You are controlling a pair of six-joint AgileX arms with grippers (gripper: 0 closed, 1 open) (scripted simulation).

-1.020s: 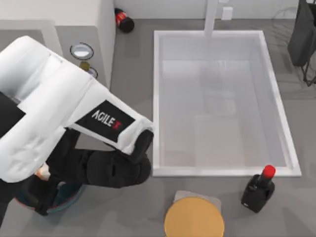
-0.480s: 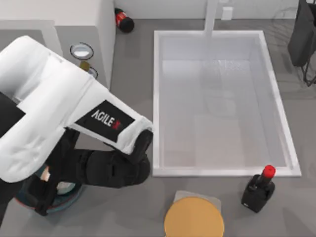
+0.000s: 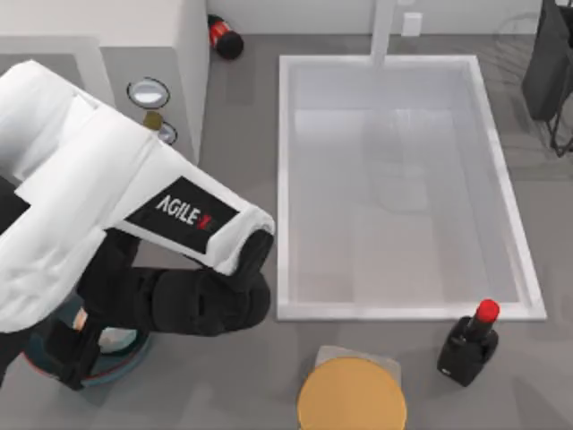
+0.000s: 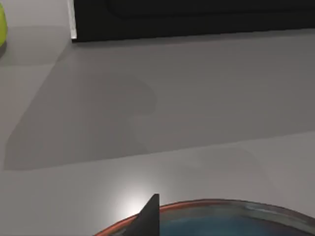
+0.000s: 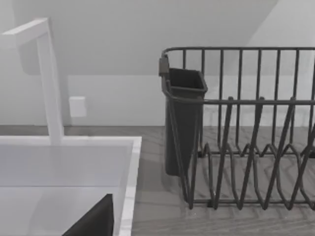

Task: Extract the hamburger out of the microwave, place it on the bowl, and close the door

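The white microwave (image 3: 148, 36) stands at the back left, its two round knobs (image 3: 149, 92) facing the front. My left arm reaches over the front left corner, with the black left gripper (image 3: 72, 354) low over the blue bowl (image 3: 130, 363). The off-white, orange-patched hamburger (image 3: 112, 339) shows inside the bowl, right beside the gripper; I cannot tell whether they touch. In the left wrist view the bowl's reddish rim (image 4: 216, 202) lies close below, and beyond it stands a dark panel with a white edge (image 4: 197, 17). The door is hidden under my left arm.
A white sink (image 3: 501, 179) with a faucet (image 3: 383, 31) fills the middle and right. An orange-yellow disc (image 3: 352, 394) and a black red-capped bottle (image 3: 468, 345) sit at the front. A dark dish rack (image 5: 246, 147) stands at the back right.
My left arm has drifted slightly left. More of the off-white hamburger now shows beside the gripper in the bowl.
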